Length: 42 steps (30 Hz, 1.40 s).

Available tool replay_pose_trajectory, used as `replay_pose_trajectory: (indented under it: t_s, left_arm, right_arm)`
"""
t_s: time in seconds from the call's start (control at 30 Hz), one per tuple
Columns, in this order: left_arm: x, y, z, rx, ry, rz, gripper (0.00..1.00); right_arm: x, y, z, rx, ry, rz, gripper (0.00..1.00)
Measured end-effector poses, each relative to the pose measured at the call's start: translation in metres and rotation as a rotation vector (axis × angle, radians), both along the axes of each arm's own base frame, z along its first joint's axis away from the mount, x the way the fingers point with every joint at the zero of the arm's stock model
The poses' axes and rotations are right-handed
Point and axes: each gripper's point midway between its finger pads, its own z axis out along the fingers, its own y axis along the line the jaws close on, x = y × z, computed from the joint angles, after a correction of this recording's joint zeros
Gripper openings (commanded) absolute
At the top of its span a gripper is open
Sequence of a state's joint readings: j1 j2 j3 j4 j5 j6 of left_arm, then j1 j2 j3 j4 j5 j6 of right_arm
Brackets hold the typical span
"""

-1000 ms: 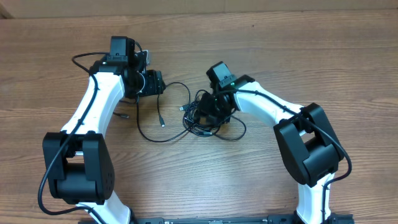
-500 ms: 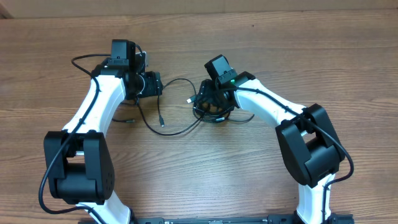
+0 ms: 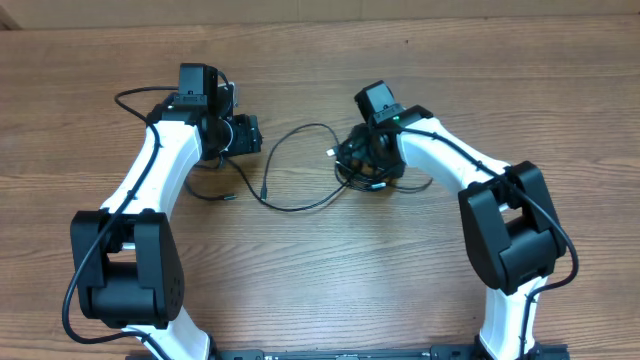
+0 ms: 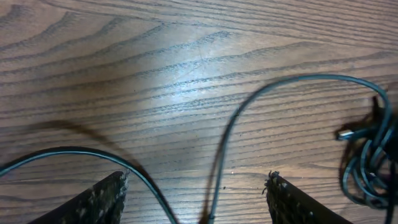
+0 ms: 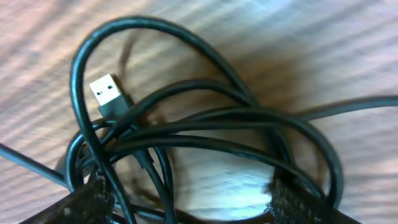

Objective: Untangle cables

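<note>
L pincer stands wide apart, low over the counter. Two thin strands of the cables pass btwn its tips, nothing clamped. One strand arcs off to its right, twd the knot. R pincer is also apart, straddling the bunched loops directly ahead. USB plug sticks out front-left.

2 arms, left arm and right arm, smooth white shells between chunky black joint housings, thin black cable along each white link, boxy black camera block at each wrist, small green light on the right wrist, dark gritty finger pads
</note>
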State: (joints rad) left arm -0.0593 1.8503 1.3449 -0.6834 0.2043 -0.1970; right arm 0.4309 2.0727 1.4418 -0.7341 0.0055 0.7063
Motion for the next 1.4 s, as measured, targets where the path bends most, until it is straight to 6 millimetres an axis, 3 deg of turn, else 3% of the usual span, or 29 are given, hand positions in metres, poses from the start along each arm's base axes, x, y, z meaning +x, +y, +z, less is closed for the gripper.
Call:
replay_pose_trajectory:
  t_s: [0.3, 0.63, 0.87, 1.2, 1.3, 1.4]
  left_arm:
    - [0.000, 0.000, 0.000, -0.003, 0.001, 0.006, 0.73]
    - [0.000, 0.000, 0.000, -0.003, 0.001, 0.006, 0.73]
    - [0.000, 0.000, 0.000, -0.003, 0.001, 0.006, 0.74]
    - [0.000, 0.000, 0.000, -0.003, 0.001, 0.006, 0.74]
    - [0.000, 0.000, 0.000, -0.003, 0.001, 0.006, 0.74]
    - [0.000, 0.000, 0.000, -0.003, 0.001, 0.006, 0.74]
  right_arm:
    - [-0.014, -0.016, -0.004, -0.033, 0.076, -0.021, 0.79]
    - [-0.032, -0.012, -0.005, 0.010, 0.158, -0.011, 0.81]
    - [-0.050, 0.012, -0.003, 0.115, 0.236, 0.029, 0.82]
    - [-0.102, 0.069, -0.002, 0.157, 0.324, 0.187, 0.84]
    - [-0.121, 0.088, 0.000, 0.170, 0.349, 0.246, 0.77]
    - [-0.144, 0.094, 0.000, 0.155, 0.405, 0.292, 0.64]
